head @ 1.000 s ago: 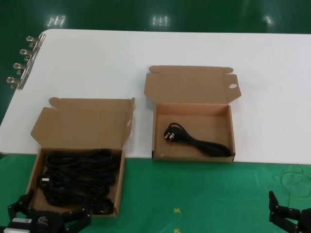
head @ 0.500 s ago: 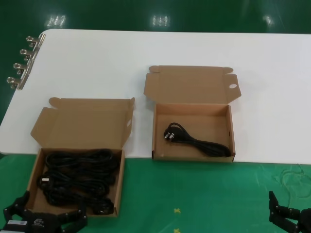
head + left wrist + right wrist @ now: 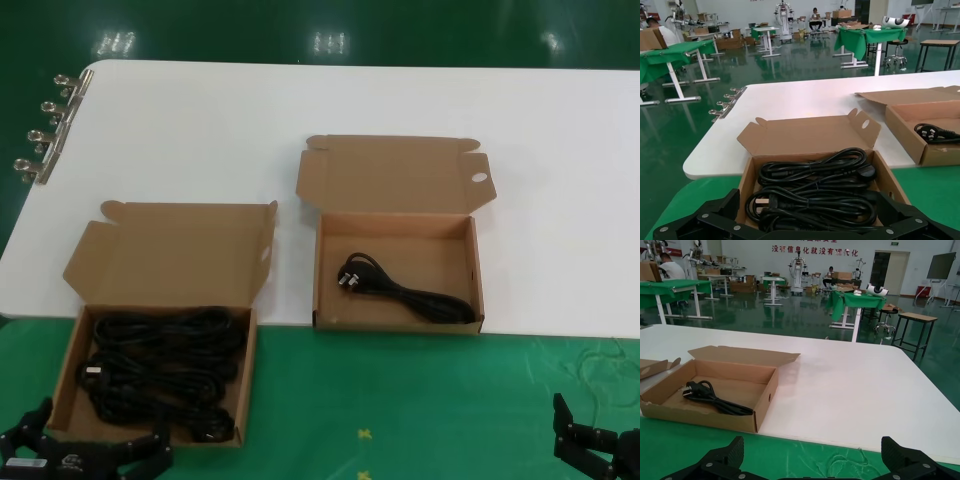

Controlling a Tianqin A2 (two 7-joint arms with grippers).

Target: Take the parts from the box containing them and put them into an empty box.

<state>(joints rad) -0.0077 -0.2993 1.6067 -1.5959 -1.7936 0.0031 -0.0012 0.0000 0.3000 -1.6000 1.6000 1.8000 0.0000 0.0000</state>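
Left end effector [image 3: 85,455] spread wide, just short of the cable-filled box [image 3: 70,372]; right end effector [image 3: 600,445] spread too, well short of the other box [image 3: 476,275].

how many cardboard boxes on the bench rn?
2. The left box, lid open, sits near the left gripper and is piled with black cables. The right box, farther back near centre, holds one cable.

Both boxes [image 3: 160,375] [image 3: 395,270] lie open-topped (lids [image 3: 170,250] folded back), bare table [image 3: 300,100] beyond.
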